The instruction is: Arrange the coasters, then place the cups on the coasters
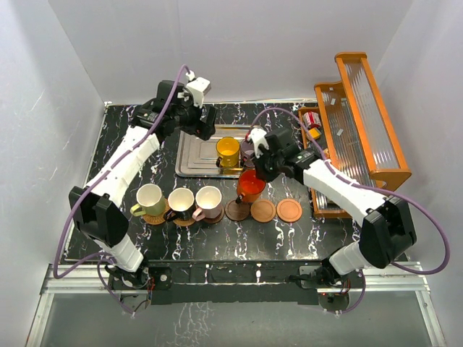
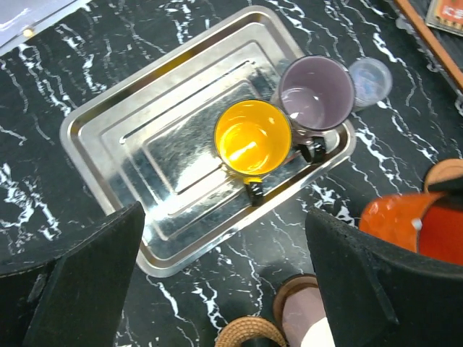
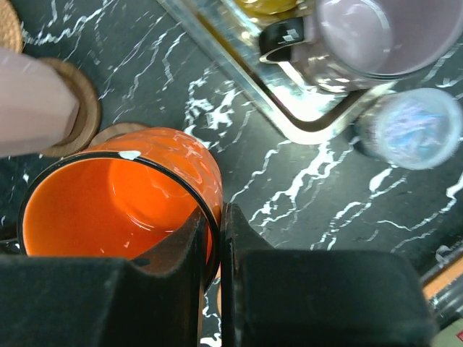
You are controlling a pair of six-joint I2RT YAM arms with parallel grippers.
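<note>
Three cups stand on coasters in a row: light green (image 1: 148, 199), black (image 1: 181, 202) and pink (image 1: 208, 201). Right of them lie three bare coasters, one dark (image 1: 237, 210) and two reddish (image 1: 262, 211) (image 1: 289, 210). My right gripper (image 3: 215, 238) is shut on the rim of the red-orange cup (image 3: 116, 202), which is just behind the dark coaster (image 3: 119, 130). The yellow-orange cup (image 2: 253, 137) and the purple-grey cup (image 2: 316, 92) stand on the steel tray (image 2: 108, 137). Above the tray's near edge, my left gripper (image 2: 224, 282) is open and holds nothing.
A small clear lidded jar (image 2: 370, 78) stands beside the tray's right corner. An orange wooden rack (image 1: 362, 123) with ribbed panels fills the right side of the marble table. White walls enclose the back and sides.
</note>
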